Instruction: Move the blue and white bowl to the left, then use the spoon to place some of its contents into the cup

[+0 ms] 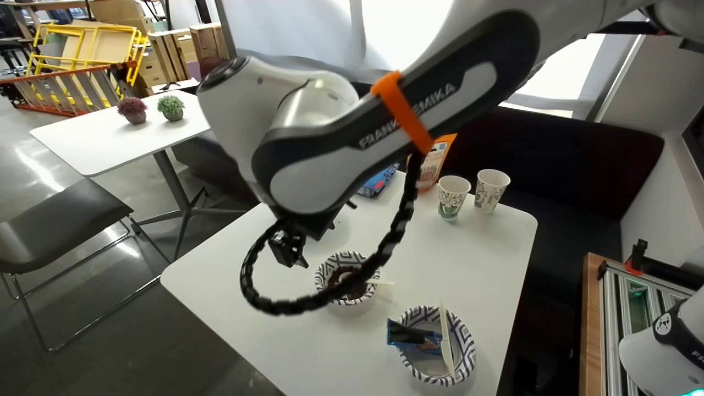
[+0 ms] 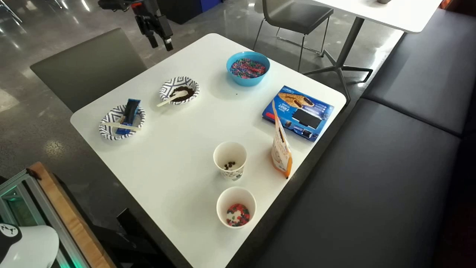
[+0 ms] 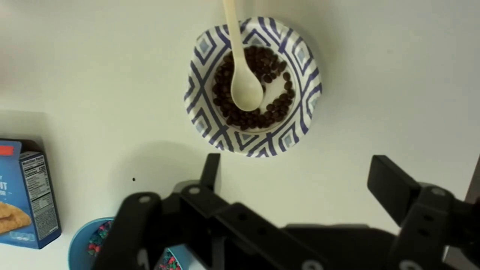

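Bowl (image 3: pixel 252 142) and spoon (image 3: pixel 245 84) lie below and beside the gripper (image 3: pixel 296 161).

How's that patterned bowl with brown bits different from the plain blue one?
The patterned bowl is white with blue lines; the blue bowl is plain. The patterned bowl holds brown pieces and a spoon; the blue bowl holds multicoloured pieces, no spoon showing. The patterned bowl looks shallower than the blue bowl. Both are round and upright on the table.
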Controlling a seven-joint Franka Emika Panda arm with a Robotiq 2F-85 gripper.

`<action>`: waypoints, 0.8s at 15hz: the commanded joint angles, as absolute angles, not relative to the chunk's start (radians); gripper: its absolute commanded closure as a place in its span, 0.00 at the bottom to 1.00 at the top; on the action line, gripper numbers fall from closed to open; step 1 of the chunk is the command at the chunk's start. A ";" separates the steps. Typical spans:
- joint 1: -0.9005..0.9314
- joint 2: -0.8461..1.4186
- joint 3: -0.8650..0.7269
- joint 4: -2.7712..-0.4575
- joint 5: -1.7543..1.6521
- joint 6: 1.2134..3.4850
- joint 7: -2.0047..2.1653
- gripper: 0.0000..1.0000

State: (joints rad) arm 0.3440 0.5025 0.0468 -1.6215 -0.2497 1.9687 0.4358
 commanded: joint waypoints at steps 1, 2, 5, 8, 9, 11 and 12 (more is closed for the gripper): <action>0.200 0.315 0.087 -1.830 -0.117 1.984 0.166 0.00; 0.165 0.275 0.089 -1.885 -0.084 2.007 0.088 0.00; 0.150 0.303 0.070 -1.843 -0.111 2.021 0.068 0.00; 0.104 0.250 0.067 -1.944 -0.094 2.093 -0.023 0.00; 0.105 0.246 0.069 -1.951 -0.094 2.095 -0.024 0.00; 0.121 0.242 0.065 -1.961 -0.142 2.141 0.034 0.00; 0.115 0.239 0.079 -1.985 -0.110 2.186 -0.003 0.00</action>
State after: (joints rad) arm 0.1122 0.2443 0.0707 -1.9542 -0.1060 2.1060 -0.0113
